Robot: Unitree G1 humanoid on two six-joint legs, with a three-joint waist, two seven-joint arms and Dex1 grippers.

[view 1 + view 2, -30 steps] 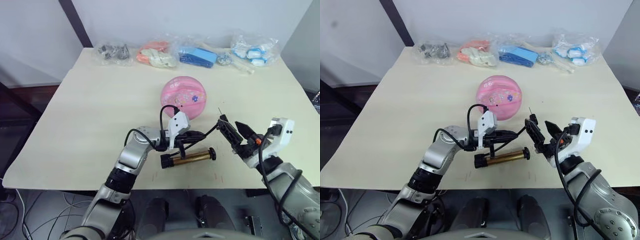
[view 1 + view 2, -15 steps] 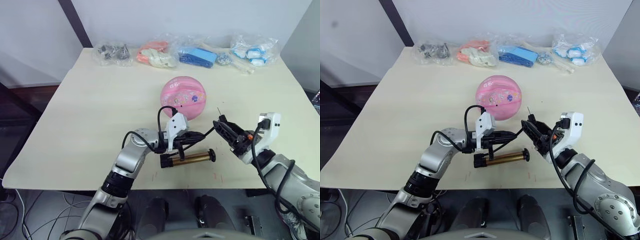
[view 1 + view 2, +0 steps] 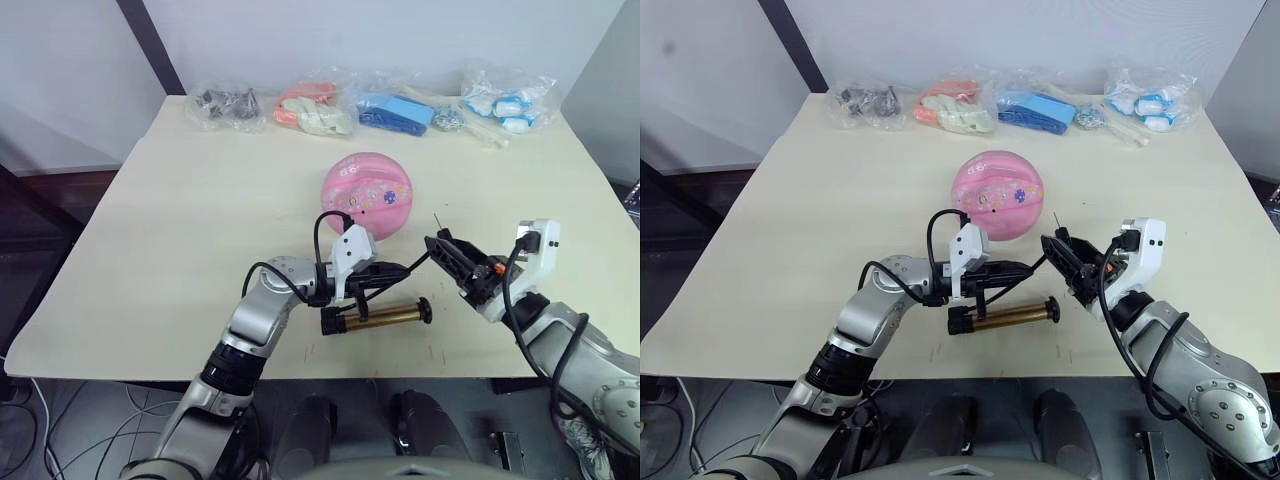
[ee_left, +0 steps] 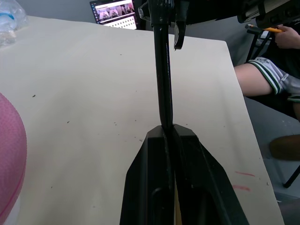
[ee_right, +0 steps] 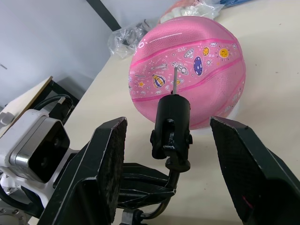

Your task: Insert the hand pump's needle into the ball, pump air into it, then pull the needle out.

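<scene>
The pink ball rests on the table's middle. In front of it lies the hand pump, its gold barrel flat near the front edge. My left gripper is shut on the pump's black hose, which runs on to the right. The hose ends in a black fitting with the needle pointing towards the ball, a short way off it. My right gripper is open, and its two fingers stand wide on either side of the fitting without touching it.
Several clear bags of small items line the table's far edge. The table's front edge is just below the pump. A seated person's leg and a laptop screen lie beyond the table.
My right wrist has turned and drawn in towards the hose end, so its fingers now straddle the fitting. The left gripper, pump and ball have stayed put.
</scene>
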